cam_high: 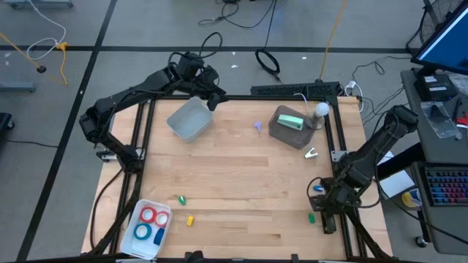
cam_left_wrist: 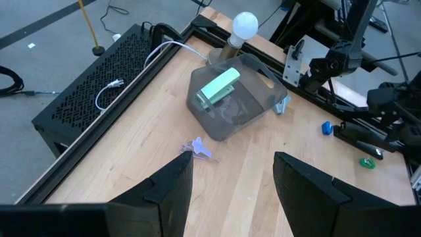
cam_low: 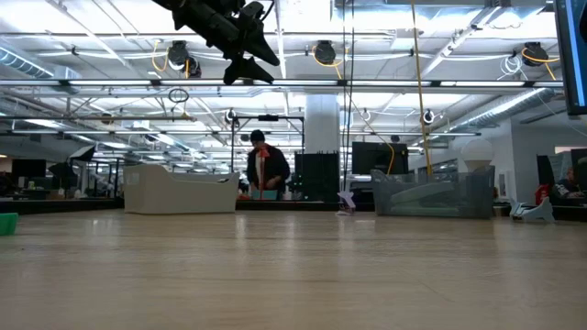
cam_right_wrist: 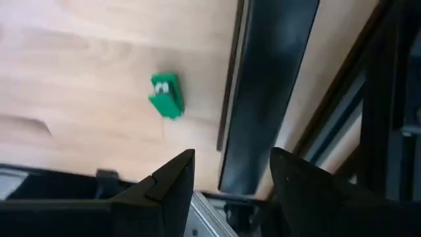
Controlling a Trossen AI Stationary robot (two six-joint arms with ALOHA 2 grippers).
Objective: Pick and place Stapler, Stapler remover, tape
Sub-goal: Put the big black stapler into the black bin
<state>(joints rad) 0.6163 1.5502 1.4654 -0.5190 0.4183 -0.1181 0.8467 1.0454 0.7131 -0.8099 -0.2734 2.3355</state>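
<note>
High view, near edge first: the tape (cam_high: 149, 223), two red rolls and two blue, lies flat in a white tray (cam_high: 136, 245) at the counter's (cam_high: 234, 183) near left corner. At the near right edge the right gripper (cam_high: 322, 207) hangs low, fingers parted and empty, beside a green clip (cam_right_wrist: 166, 96). Toward the far edge, a green stapler (cam_left_wrist: 219, 87) lies in a grey bin (cam_left_wrist: 258, 108), long axis diagonal. The left gripper (cam_high: 212, 97), open and empty, hovers over the far left. A purple item (cam_left_wrist: 197, 148) is too small to identify.
</note>
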